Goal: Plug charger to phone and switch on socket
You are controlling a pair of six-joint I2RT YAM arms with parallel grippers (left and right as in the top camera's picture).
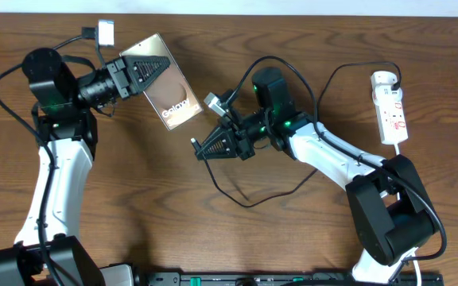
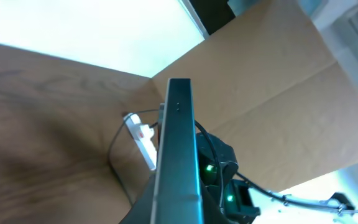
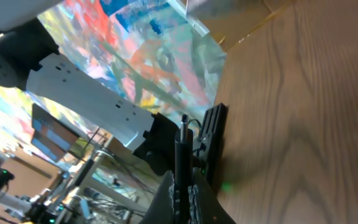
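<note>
1. The left gripper [image 1: 159, 67] is pinched on the phone [image 1: 175, 102] and holds it off the table [image 1: 293, 32], tilted, with the "Galaxy" face up towards the overhead camera. The grip sits on one end only. If the plug pushes on the free end, I'd expect the phone to pivot or slide between the fingers.

2. The right gripper [image 1: 201, 149] is pressed together on the charger just behind its plug tip [image 1: 195, 143]. The tip pokes out towards the phone's lower edge, near it but not touching. The tip is thin and stands proud of the fingers, so any sideways contact could bend it or rotate it in the grip.

3. Alignment is my main worry. The left wrist view shows the phone edge-on, yet I can't make out the port there or in the other views. It may be on the edge facing the plug, but I wouldn't swear to it. A misjudged approach would scrape the tip along the casing instead of seating it.

4. The charger's slack cable [image 1: 245, 202] loops on the table under the right arm. If the arm advances, the loop could snag on the arm's own links and tug the tip off line.

5. The socket [image 1: 391, 111] lies well apart at the far right edge, its red switches [image 1: 394, 117] untouched. Reaching it means freeing one gripper. If the plug is only half seated, letting go could let it drop out.
</note>
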